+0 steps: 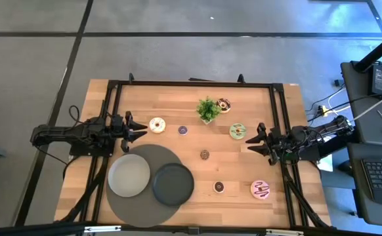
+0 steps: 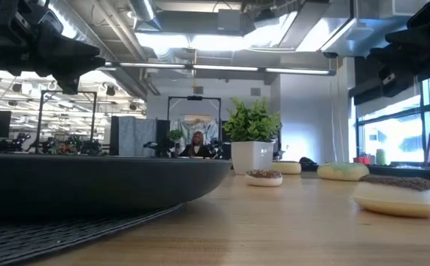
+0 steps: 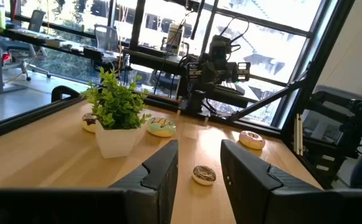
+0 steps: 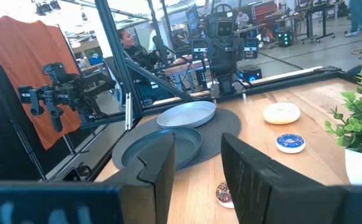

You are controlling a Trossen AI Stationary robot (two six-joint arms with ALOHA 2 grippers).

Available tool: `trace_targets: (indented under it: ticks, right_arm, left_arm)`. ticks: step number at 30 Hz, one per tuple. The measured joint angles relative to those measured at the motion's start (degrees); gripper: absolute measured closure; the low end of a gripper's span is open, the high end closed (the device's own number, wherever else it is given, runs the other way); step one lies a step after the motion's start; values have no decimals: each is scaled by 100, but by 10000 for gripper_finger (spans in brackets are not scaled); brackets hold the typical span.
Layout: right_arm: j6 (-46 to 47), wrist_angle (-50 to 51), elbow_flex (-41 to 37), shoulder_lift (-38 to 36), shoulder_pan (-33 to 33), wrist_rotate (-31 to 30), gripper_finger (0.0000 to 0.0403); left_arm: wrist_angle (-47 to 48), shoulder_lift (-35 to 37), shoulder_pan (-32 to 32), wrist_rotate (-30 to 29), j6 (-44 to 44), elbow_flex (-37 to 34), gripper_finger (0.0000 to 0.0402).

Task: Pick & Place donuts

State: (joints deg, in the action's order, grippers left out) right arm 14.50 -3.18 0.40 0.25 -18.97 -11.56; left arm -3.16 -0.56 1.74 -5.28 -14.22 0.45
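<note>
Seven toy donuts lie flat on the wooden table. The cream one (image 1: 157,124) and a tiny purple one (image 1: 182,130) lie just right of my left gripper (image 1: 135,131), which is open and empty. The chocolate one (image 1: 224,105) lies beside the potted plant (image 1: 208,109). The green one (image 1: 237,130) lies just left of my right gripper (image 1: 255,141), also open and empty. Two tiny brown ones (image 1: 205,155) (image 1: 219,187) and the pink striped one (image 1: 261,189) lie nearer the front. My left wrist view looks between its fingers (image 3: 199,149) at a tiny brown donut (image 3: 204,175).
A light grey plate (image 1: 129,175) and a dark grey plate (image 1: 172,184) rest on a round dark mat (image 1: 145,206) at the front left. A black frame (image 1: 191,83) runs along the table's far edge and sides. A person sits in the room behind (image 2: 197,144).
</note>
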Motion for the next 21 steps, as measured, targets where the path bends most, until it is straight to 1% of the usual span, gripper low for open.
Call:
trace_targets:
  ticks: [9, 14, 21]
  right_arm:
    - [24, -2, 1, 0, 1, -53, 271]
    - [-216, -23, 0, 0, 1, -235, 271]
    - [-293, -33, 1, 0, 1, -237, 271]
  left_arm:
    - [0, 0, -2, 0, -1, 2, 285]
    - [1, 0, 0, 0, -1, 2, 286]
    - [0, 0, -1, 0, -1, 1, 285]
